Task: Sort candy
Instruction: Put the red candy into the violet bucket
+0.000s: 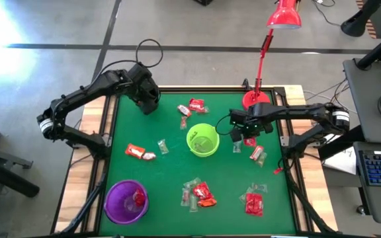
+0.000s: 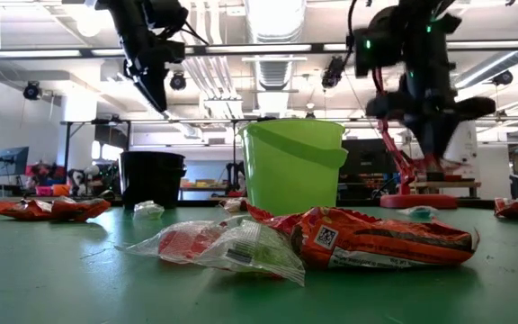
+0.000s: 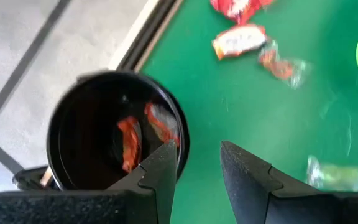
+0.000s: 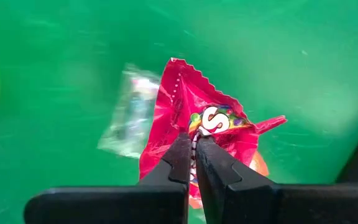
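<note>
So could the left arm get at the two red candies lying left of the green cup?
Probably yes: the left tool hangs open over the black cup, and bare green mat separates it from those red candies.

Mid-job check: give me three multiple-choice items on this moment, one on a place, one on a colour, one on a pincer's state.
1. Where is the left pincer?
A. over the black cup
B. over the purple cup
C. off the table

2. What colour is the cup in the table's middle?
A. black
B. purple
C. green

3. The right pincer is:
A. open
B. shut on a red candy
C. shut on nothing

Answers: 1 A, its wrist view looks into that cup. 2 C, the green cup stands there. 3 B, the fingers pinch the wrapper.
</note>
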